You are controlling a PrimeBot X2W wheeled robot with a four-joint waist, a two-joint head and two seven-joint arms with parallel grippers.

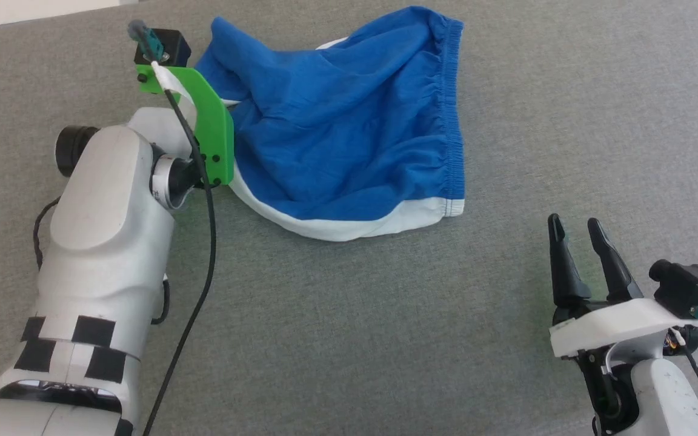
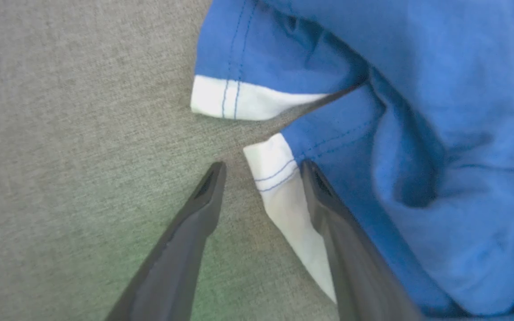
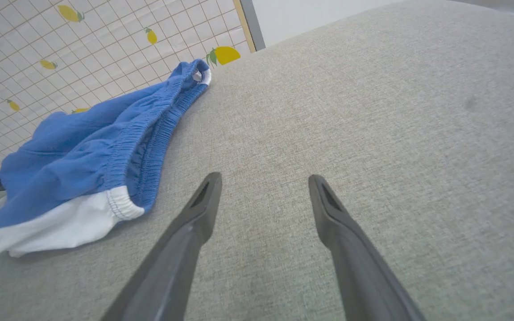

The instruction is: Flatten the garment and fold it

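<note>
Blue soft cloth: the garment [image 1: 349, 121] lies rumpled toward the far side of the grey woven surface [image 1: 385, 339]. Its gathered waistband [image 1: 453, 109] is turned to the robot's right, and white trim runs along the near edge.

The left claw [image 2: 262, 167] stands with its jaws apart at the leg end. A white hem corner [image 2: 279, 187] lies between the two fingers, one finger over bare surface and the other at the edge of the blue cloth; nothing is pinched yet. The right claw [image 1: 574, 223] is spread wide and empty over bare surface, well apart from the waistband.

The step in hand appears to be taking this corner so that the leg can be drawn flat. It would be done well by closing low on the white trim alone, then pulling outward, away from the waistband, with the cloth kept near the surface. The second hem corner [image 2: 221, 100], just beyond, should not be caught with it.

In the head view a green bracket [image 1: 212, 121] covers the left fingers and the leg openings. The folds conceal how many layers lie beneath the corner. Whether either finger already touches cloth cannot be told.
</note>
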